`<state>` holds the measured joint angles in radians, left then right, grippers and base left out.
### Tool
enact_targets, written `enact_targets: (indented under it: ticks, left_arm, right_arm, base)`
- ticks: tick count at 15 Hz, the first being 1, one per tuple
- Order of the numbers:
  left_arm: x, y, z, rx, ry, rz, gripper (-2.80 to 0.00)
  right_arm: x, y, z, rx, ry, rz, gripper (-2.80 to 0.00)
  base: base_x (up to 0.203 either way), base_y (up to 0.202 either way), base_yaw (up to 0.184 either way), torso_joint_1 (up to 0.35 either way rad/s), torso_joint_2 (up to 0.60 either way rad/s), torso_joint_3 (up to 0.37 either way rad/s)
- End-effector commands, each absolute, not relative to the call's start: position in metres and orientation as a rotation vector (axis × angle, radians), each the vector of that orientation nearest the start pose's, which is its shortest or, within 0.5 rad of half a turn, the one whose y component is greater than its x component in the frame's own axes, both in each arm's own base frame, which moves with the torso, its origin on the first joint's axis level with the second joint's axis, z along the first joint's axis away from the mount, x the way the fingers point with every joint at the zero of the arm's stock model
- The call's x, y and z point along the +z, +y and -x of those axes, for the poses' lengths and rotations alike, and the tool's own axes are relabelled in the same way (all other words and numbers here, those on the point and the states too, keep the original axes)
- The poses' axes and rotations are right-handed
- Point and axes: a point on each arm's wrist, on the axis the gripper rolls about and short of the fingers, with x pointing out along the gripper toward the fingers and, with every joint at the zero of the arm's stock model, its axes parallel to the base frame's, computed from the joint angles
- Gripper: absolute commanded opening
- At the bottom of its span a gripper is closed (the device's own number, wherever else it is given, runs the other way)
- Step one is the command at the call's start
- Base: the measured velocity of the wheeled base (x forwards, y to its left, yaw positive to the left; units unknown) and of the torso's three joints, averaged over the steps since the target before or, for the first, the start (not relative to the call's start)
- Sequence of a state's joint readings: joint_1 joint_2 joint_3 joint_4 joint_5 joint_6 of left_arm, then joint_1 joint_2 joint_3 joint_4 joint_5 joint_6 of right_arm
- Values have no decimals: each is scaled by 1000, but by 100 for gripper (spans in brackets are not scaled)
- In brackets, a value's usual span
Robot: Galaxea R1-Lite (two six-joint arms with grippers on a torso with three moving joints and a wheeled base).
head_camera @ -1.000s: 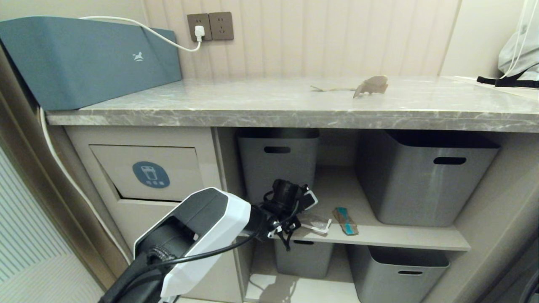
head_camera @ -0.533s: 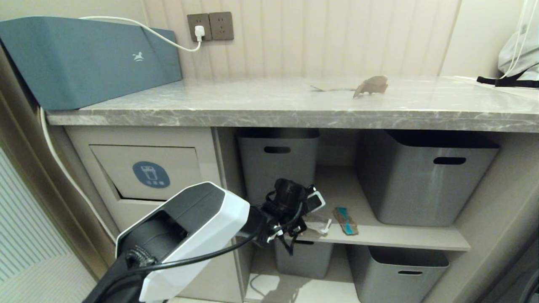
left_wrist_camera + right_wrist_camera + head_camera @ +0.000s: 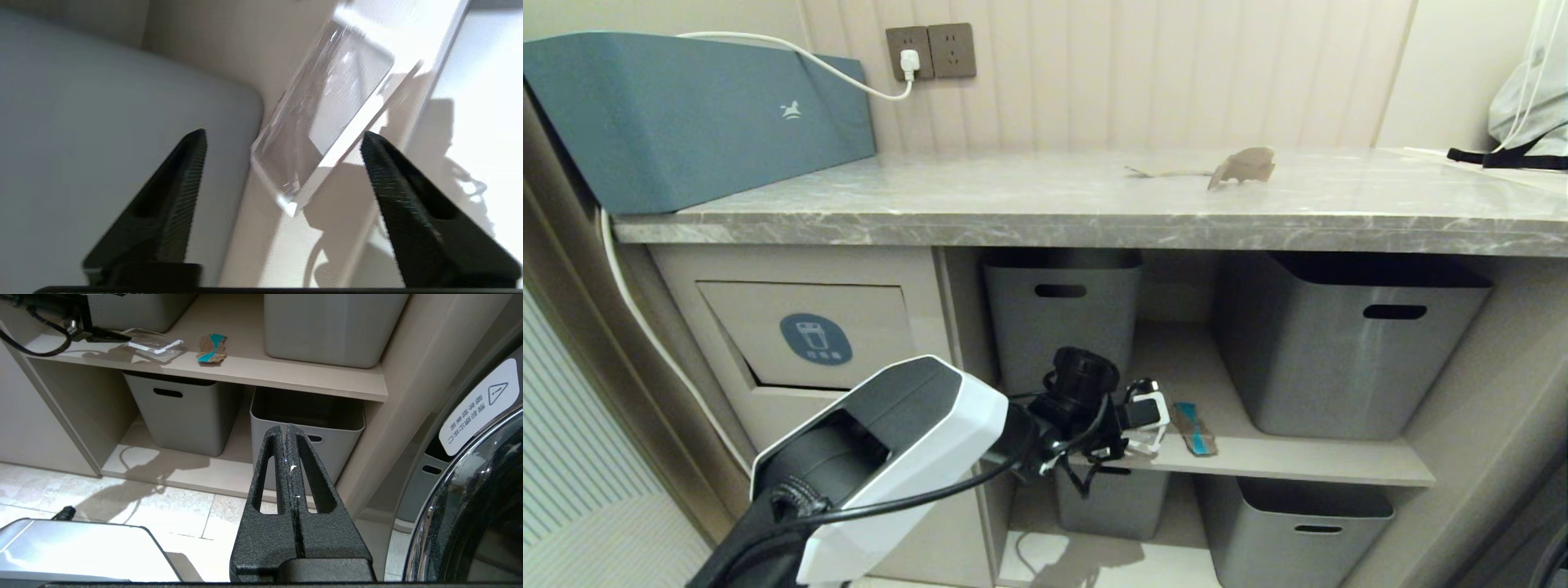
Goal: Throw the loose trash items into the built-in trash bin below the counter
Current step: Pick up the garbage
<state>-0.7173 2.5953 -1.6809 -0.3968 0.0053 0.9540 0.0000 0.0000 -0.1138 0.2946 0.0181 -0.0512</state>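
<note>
Barely started: left gripper (image 3: 282, 171) spread wide around the packet (image 3: 322, 122) on the shelf (image 3: 1282, 465), seemingly not yet pinching, teal scrap (image 3: 1196, 429) at its 3 o'clock, brown scrap (image 3: 1241, 167) on the counter (image 3: 1013, 204), bin (image 3: 809, 335) closed, right gripper (image 3: 291, 457) clenched, idle.

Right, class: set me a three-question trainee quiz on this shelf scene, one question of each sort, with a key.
1. True or false: the left gripper has its fingers closed flat on the silvery packet.
2. Multiple choice: the teal-and-brown cardboard scrap lies
A. on the counter
B. on the middle shelf, beside the packet
C. inside a grey tub
3. Fill in: the right gripper, held well above the floor, has its fingers ____.

Key
1. False: the fingers stand apart, one on each side of the packet's near end.
2. B
3. shut
</note>
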Motion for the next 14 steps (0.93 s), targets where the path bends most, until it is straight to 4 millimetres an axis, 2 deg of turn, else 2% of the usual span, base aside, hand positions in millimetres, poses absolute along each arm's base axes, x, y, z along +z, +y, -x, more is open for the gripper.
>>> enact_targets:
  ticks: [1, 4, 7, 14]
  left_arm:
    - [6, -333, -390, -901, 121, -1108, 0]
    - [2, -332, -394, -900, 69, -1121, 0]
    - [-7, -335, -395, -1001, 3, -1073, 0]
    - [-9, -337, -405, -982, -25, -1077, 0]
  right_arm:
    - [76, 0, 34, 23, 182, 50, -280]
    - [76, 0, 34, 23, 181, 50, -280]
    - [76, 0, 34, 23, 182, 50, -280]
    - [76, 0, 34, 23, 182, 49, -280]
  base:
    - [0, 0, 0, 0, 0, 0]
    - [0, 0, 0, 0, 0, 0]
    - [0, 0, 0, 0, 0, 0]
    - [0, 0, 0, 0, 0, 0]
